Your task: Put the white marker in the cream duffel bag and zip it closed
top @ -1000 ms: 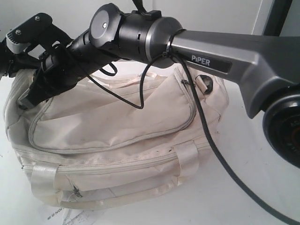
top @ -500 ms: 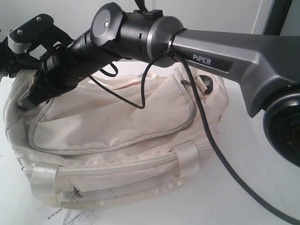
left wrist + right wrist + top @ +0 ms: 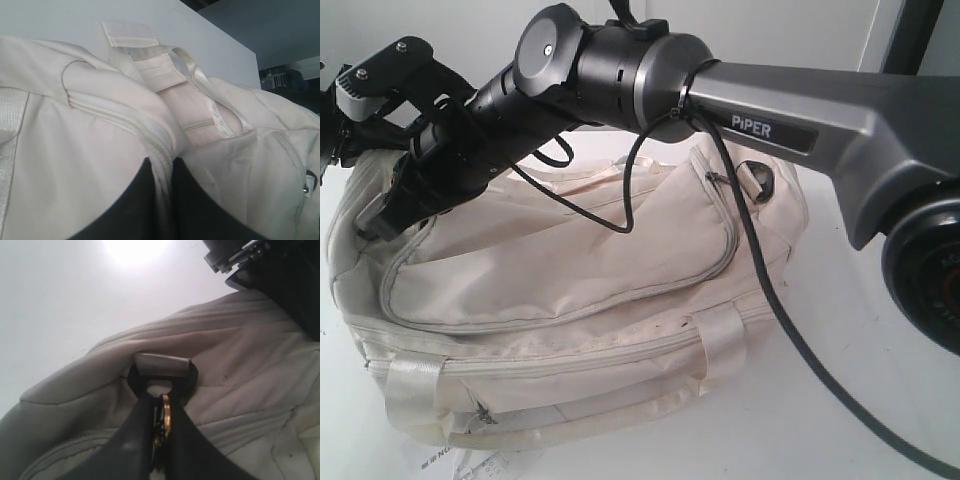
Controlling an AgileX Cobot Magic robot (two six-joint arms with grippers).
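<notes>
Sitting on white table (image 3: pixel 850 400) by pale wall (image 3: pixel 770 25): cream duffel bag (image 3: pixel 570 270); L gripper (image 3: pixel 161 167) pinches fabric, R gripper (image 3: pixel 159 405) clamps zip pull (image 3: pixel 162 365).

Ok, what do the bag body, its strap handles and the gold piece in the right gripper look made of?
Cream duffel bag: soft matte woven fabric; it creases and sags. Strap handles: shinier ribbed webbing, probably synthetic. Gold piece: glossy, likely metal, perhaps the zip pull; mostly hidden.

White tabletop (image 3: pixel 740 430), a printed paper slip (image 3: pixel 460 462) lying on it at the near edge, pale wall (image 3: pixel 790 30) behind, dark upright post (image 3: pixel 912 35) at far right
</notes>
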